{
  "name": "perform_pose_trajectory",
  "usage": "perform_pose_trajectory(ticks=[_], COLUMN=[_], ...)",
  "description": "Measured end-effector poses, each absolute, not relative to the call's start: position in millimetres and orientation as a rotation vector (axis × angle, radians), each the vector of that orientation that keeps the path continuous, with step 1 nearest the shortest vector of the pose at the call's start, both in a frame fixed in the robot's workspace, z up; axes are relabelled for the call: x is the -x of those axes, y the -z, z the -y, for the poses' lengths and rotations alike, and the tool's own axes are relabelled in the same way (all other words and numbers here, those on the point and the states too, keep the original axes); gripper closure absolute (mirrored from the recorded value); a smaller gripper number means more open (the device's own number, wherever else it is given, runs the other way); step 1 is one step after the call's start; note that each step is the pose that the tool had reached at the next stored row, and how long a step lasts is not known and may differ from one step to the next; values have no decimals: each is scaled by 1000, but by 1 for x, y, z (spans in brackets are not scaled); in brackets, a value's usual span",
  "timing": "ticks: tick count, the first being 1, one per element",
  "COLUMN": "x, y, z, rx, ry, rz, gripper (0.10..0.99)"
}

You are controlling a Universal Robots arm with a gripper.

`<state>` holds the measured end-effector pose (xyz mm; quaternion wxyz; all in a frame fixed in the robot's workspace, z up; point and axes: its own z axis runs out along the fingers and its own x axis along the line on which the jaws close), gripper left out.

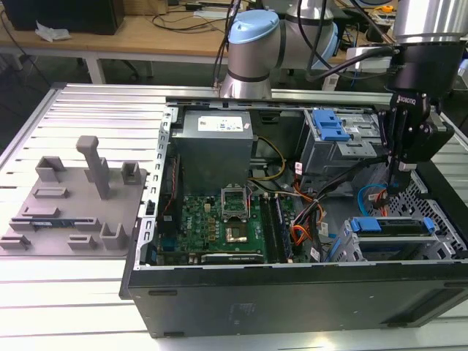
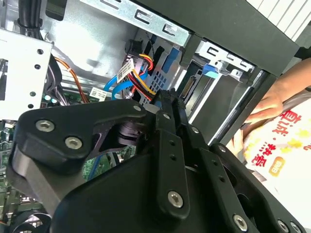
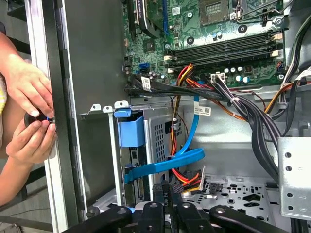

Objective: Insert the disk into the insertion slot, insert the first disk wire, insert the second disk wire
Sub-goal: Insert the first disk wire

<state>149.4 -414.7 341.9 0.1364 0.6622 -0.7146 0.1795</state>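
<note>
The blue-framed silver disk (image 1: 387,225) sits in its perforated grey bay (image 3: 160,133). So my claw (image 1: 395,189), pinched narrow, hangs by the red-and-yellow wires (image 3: 184,176).

Your work surface: metal table (image 1: 88,110), silver ribbed slats running across exterior view. Open computer case (image 1: 292,307) sits directly on slats toward exterior view's right, black side wall facing camera, lid off. Grey plate (image 1: 73,219) lies flat on slats just beside case, on exterior view's left (small grey blocks and one tall post (image 1: 93,164) stand on it).
</note>
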Motion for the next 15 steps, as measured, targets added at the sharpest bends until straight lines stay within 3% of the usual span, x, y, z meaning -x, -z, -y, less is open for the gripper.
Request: perform_pose_trajectory(ticks=[5, 15], x=[-152, -175], y=[-342, -342], z=[415, 417], rx=[-1917, -1901], ry=[-512, -403], rz=[2065, 2000], gripper=[922, 922])
